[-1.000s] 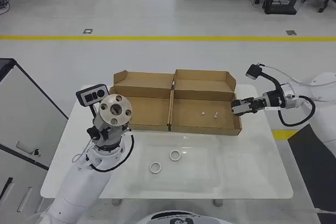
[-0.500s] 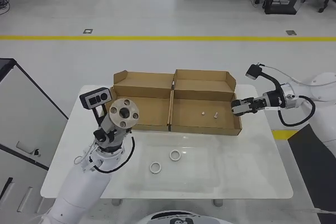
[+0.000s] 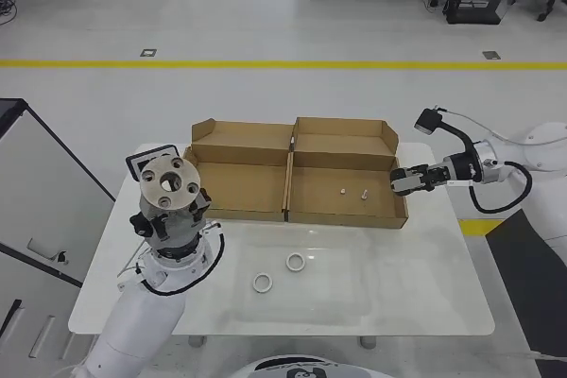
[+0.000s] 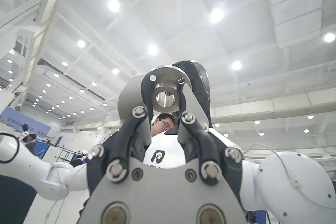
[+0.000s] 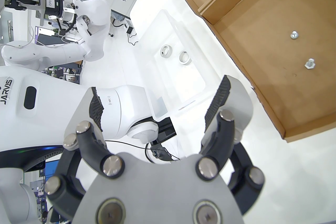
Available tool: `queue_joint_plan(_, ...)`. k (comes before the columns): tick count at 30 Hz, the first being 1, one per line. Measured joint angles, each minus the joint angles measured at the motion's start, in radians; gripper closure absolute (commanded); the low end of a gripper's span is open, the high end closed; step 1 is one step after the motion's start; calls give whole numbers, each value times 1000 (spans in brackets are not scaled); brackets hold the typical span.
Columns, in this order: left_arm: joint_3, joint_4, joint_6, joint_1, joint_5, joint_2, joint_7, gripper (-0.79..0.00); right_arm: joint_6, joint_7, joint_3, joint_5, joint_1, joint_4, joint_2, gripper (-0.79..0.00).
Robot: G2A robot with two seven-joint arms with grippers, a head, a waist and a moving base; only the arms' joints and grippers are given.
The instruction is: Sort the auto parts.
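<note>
On the white counter (image 3: 435, 274), two bolts (image 3: 345, 193) are kept in the box (image 3: 255, 184), right compartment. A metal flange (image 3: 168, 180) is held clenched in the left jaws, raised at the left; the right jaws are spread wide beside the box.

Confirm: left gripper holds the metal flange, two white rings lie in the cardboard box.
No: the white rings lie in the clear tray, not the cardboard box, per the top view. The left gripper does hold the metal flange.

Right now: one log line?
left gripper: shut on flange, raised | right gripper: open, beside box | rings: in tray | bolts: in box
</note>
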Motion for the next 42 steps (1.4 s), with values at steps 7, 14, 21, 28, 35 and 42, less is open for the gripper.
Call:
queue_joint_plan(7, -36, 22, 4, 15, 99, -8, -4, 0, 0, 0, 0, 0, 0, 0, 0, -785)
queue_joint_plan(14, -46, 30, 10, 26, 172, -12, -10, 0, 0, 0, 0, 0, 0, 0, 0, -785)
queue_joint_plan(21, -48, 18, 7, 40, 123, -17, -7, 0, 0, 0, 0, 0, 0, 0, 0, -785)
queue_joint_plan(28, -69, 3, 31, 52, 39, -23, -31, 0, 0, 0, 0, 0, 0, 0, 0, -785)
queue_joint_plan(35, -70, 4, 33, 52, 38, -23, -33, 0, 0, 0, 0, 0, 0, 0, 0, -785)
queue_joint_plan(42, -70, 4, 33, 52, 38, -23, -33, 0, 0, 0, 0, 0, 0, 0, 0, -785)
